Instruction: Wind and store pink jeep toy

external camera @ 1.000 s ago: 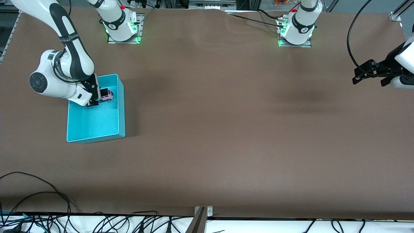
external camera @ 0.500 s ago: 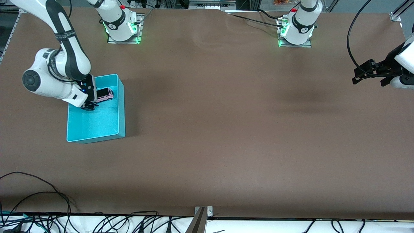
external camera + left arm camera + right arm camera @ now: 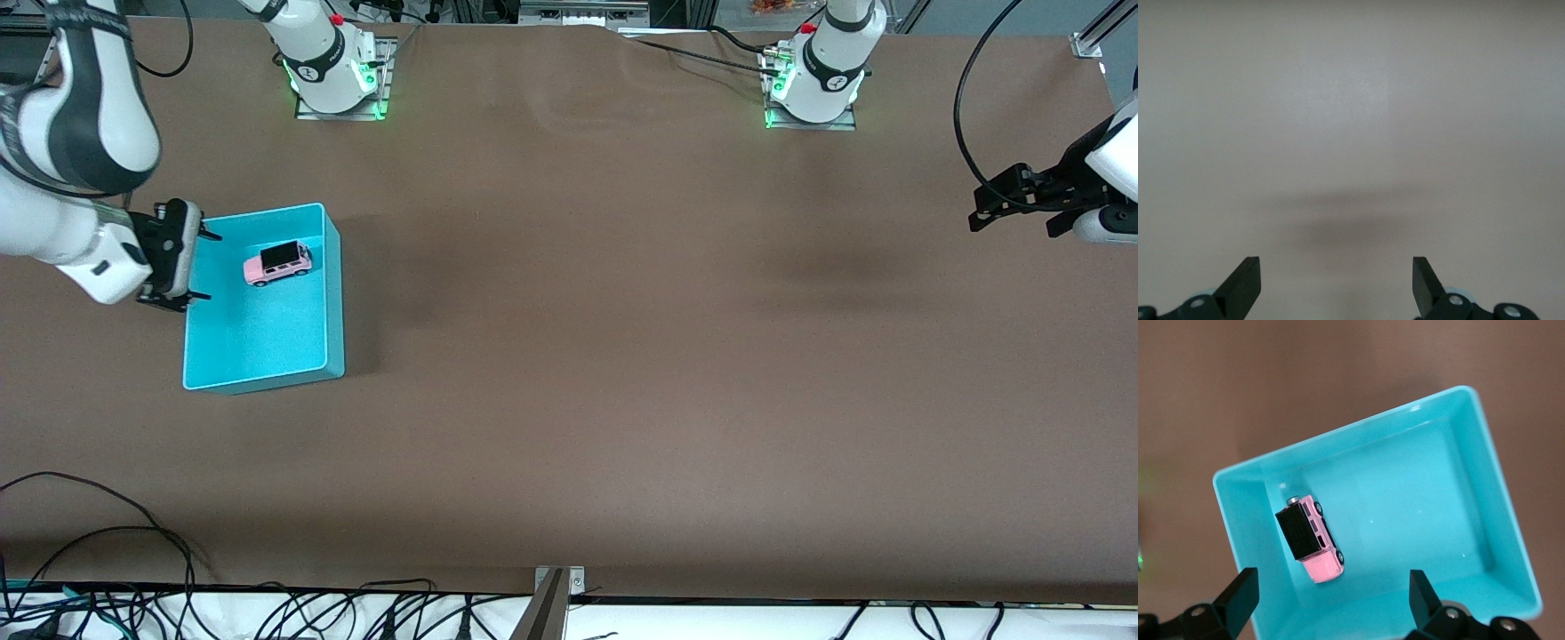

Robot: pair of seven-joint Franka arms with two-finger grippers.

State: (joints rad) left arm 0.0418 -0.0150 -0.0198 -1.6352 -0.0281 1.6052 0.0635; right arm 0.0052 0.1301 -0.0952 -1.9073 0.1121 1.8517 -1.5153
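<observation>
The pink jeep toy (image 3: 278, 263), boxy with a black roof, stands on its wheels on the floor of the cyan bin (image 3: 334, 293), in the part farther from the front camera. In the right wrist view the jeep (image 3: 1310, 539) lies free inside the bin (image 3: 1451, 500). My right gripper (image 3: 204, 266) hangs open and empty over the bin's edge toward the right arm's end of the table, and the same gripper (image 3: 1333, 587) holds nothing. My left gripper (image 3: 1011, 222) waits open over bare table at the left arm's end, and the left wrist view shows its gripper (image 3: 1336, 277) empty.
The two arm bases (image 3: 333, 67) (image 3: 813, 76) stand along the edge farthest from the front camera. Loose cables (image 3: 107, 551) and a metal bracket (image 3: 556, 591) lie at the edge nearest to that camera. Brown tabletop (image 3: 622, 311) spreads between the bin and the left arm.
My right gripper has opened and let go of the jeep, which now rests in the bin. The gripper has lifted and drawn back toward the right arm's end. The left arm has not moved.
</observation>
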